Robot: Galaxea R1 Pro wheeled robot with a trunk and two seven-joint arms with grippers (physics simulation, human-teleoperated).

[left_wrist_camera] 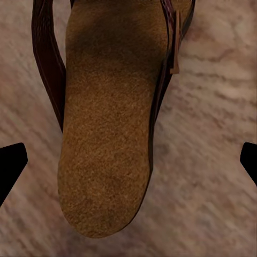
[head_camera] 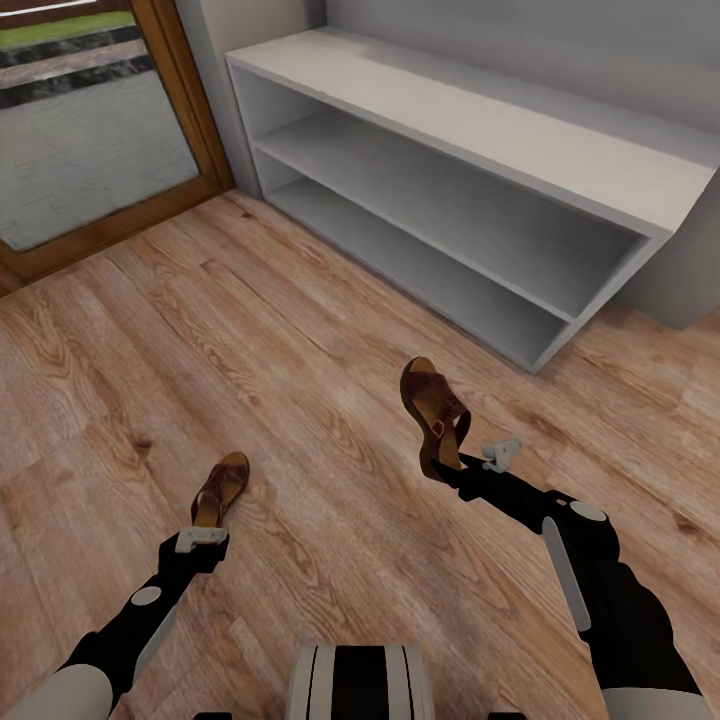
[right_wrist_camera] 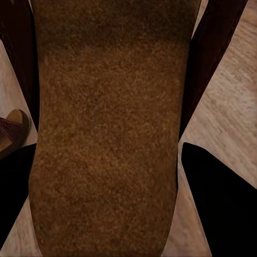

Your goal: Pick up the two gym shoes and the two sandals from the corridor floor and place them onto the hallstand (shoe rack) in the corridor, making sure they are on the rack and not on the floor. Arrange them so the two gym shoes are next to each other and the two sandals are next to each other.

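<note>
Two brown sandals, no readable writing. Nearest, the left claw (head_camera: 203,538) hangs spread wide over one sandal (head_camera: 220,488) lying flat on the corridor floor (head_camera: 300,330). The right claw (head_camera: 455,465) grips the second sandal (head_camera: 432,412), lifted off the floor. Beyond stands the hallstand (head_camera: 560,150), its two open shelves bare.

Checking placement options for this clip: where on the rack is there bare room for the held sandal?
All three levels of the hallstand look bare: the top board, the middle shelf and the bottom shelf. The floor strip between the rack and the right pincer, shut on a sandal, is open too. The other sandal lies by the left pincer.
</note>
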